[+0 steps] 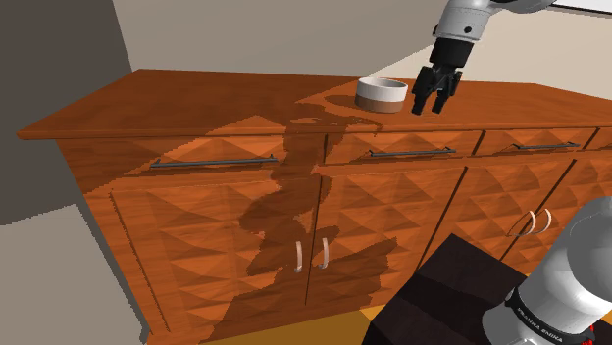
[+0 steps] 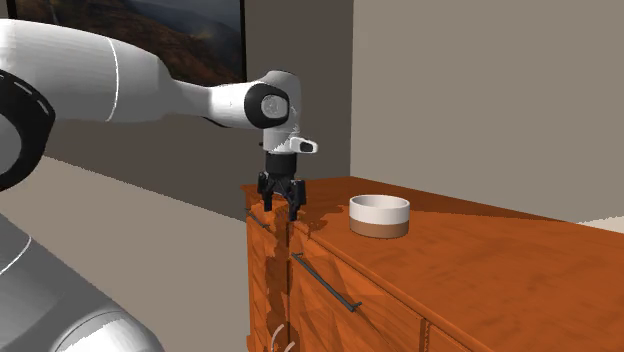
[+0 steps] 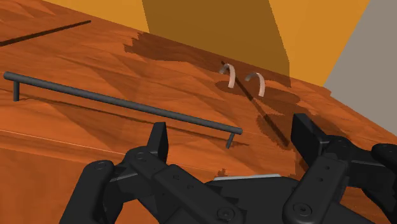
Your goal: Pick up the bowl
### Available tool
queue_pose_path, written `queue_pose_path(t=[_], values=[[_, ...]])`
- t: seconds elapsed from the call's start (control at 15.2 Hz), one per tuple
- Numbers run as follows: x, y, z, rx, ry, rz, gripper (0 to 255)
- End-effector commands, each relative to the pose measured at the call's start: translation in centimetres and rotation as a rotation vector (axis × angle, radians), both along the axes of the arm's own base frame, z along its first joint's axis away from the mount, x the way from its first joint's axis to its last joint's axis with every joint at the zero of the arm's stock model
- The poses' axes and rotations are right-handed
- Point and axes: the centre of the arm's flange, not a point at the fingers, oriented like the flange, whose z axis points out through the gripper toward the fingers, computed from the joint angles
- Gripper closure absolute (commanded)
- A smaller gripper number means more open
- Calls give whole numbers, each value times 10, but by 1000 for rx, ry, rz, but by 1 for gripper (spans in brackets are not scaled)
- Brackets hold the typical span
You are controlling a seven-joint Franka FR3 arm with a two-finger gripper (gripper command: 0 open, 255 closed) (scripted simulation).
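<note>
Shows a white bowl [image 1: 382, 94] with a brown base, upright on a wooden sideboard [image 1: 196, 98], set back from its front edge. Shows the black tool [image 1: 434, 102] near the bowl, on the shoulder view's right, fingers apart and clasping nothing, aimed down past the edge at a drawer handle [image 3: 121, 103] and two door pulls [image 3: 232, 76].

White bowl [image 1: 382, 94] with brown base; orange-brown sideboard [image 1: 226, 206], diamond-relief fronts; black end effector [image 1: 434, 99]; dark bar handles [image 1: 214, 161]
</note>
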Motion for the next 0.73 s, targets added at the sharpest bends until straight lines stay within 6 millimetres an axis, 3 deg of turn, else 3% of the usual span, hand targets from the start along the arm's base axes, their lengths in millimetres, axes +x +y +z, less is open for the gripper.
queue_pose_path(t=[0.0,0.66], values=[[25,-10,3,-9,-2,1,0],[147,-48,14,-47,-12,9,0]])
